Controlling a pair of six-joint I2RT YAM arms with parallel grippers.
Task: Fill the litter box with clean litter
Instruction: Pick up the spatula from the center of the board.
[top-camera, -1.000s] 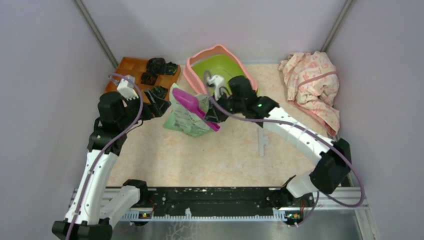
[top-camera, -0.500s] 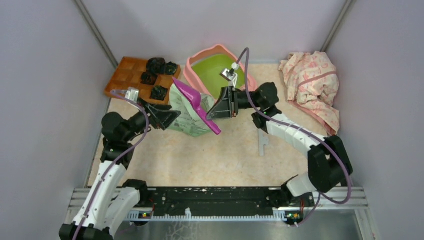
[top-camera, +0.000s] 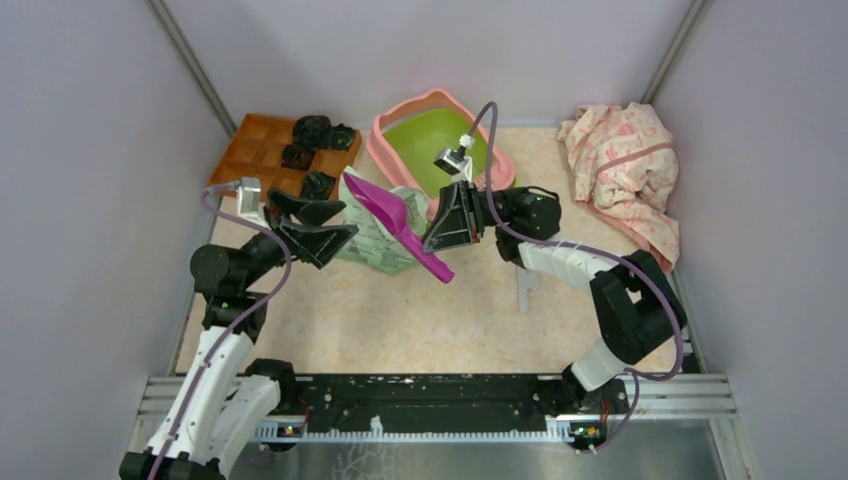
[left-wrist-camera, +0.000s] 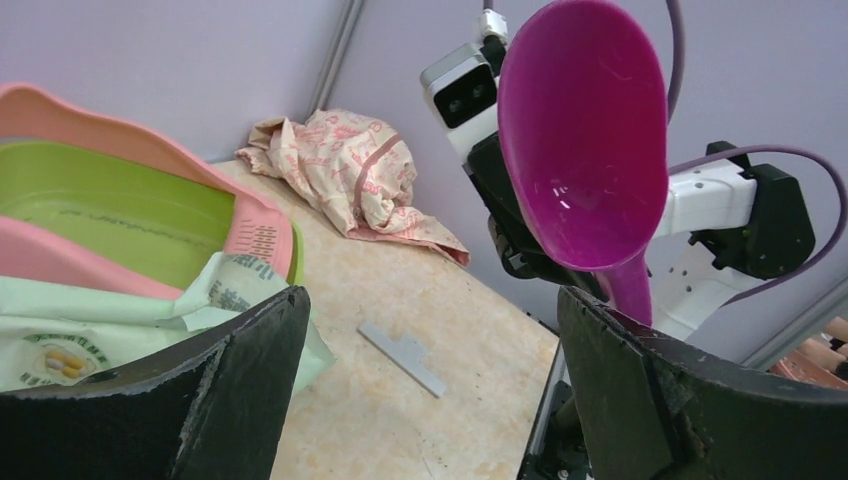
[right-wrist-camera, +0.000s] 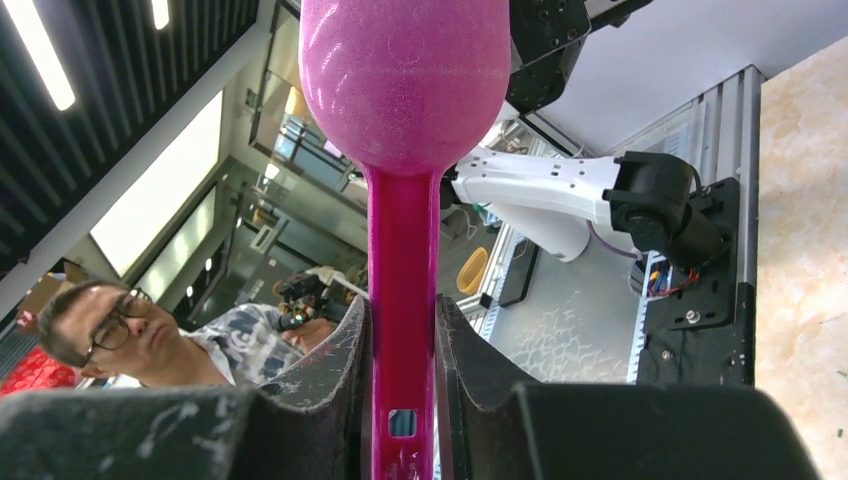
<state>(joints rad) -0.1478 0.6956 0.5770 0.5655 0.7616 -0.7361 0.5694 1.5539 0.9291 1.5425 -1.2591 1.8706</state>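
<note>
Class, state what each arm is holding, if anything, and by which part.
The right gripper holds the magenta scoop by its handle, between its jaws. The left gripper, jaws open, holds nothing.

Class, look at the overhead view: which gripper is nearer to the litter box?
Right. The right gripper, shut on the scoop, sits just off the near rim of the litter box; the left gripper, open, hangs farther left, beyond the bag.

Left gripper (top-camera: 345, 220) jaws wide apart, raised — right gripper (right-wrist-camera: 400, 320) clamped on scoop handle (right-wrist-camera: 401, 240).
</note>
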